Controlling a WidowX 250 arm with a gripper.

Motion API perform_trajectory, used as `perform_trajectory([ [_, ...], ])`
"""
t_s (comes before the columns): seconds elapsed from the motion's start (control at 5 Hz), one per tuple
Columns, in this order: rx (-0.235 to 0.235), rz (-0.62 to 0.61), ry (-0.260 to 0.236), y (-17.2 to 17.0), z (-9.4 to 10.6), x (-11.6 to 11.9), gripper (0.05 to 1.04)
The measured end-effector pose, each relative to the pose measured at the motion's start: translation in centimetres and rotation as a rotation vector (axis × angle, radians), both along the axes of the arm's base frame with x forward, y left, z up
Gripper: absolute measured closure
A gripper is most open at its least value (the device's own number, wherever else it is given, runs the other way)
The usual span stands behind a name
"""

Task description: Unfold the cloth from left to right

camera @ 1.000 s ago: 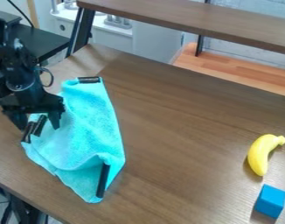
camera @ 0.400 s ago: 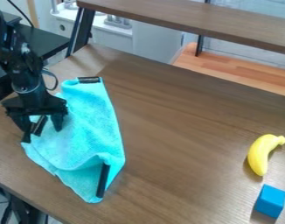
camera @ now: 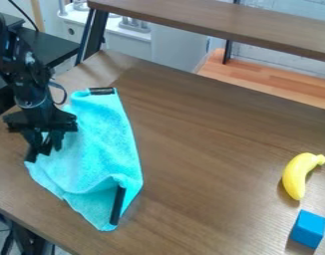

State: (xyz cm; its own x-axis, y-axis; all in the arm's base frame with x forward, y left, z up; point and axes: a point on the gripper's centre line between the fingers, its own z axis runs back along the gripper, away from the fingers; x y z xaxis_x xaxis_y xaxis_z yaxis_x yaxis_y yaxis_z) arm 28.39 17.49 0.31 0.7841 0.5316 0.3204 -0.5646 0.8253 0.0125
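At the left of the table, my gripper (camera: 47, 147) points down over the cloth's upper-left edge, its fingers close together on the dark-tabbed fold there. The turquoise cloth (camera: 102, 144) lies partly folded and rumpled, with one black strip at its top corner and another along its lower right side. A raised fold runs across its lower part. The exact grip is partly hidden by the dark fingers and tabs.
A yellow banana (camera: 296, 175) and a blue block (camera: 307, 229) lie at the right side of the wooden table (camera: 212, 149). A raised wooden shelf (camera: 225, 22) spans the back on black supports.
The gripper has stayed nearly in place, and its fingers have drawn together around the cloth's left tabs. The rest of the cloth, the banana and the block have kept their places.
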Motion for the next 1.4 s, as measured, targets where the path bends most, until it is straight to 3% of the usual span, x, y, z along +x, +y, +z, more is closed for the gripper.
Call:
perform_trajectory([
  [0.2,-0.002,-0.001,0.001,-0.1,0.0,0.0,0.91],
  [0.4,-0.047,0.004,0.027,-0.5,0.0,-0.3,1.019],
  [0.8,-0.155,0.036,0.046,-0.6,3.6,0.3,1.034],
  [1.0,-0.188,0.043,0.051,-0.9,5.5,1.7,1.034],
  [1.2,-0.243,0.035,0.051,-2.5,6.9,3.0,1.034],
  [1.4,-0.27,0.002,0.089,-5.1,7.1,3.7,1.034],
])
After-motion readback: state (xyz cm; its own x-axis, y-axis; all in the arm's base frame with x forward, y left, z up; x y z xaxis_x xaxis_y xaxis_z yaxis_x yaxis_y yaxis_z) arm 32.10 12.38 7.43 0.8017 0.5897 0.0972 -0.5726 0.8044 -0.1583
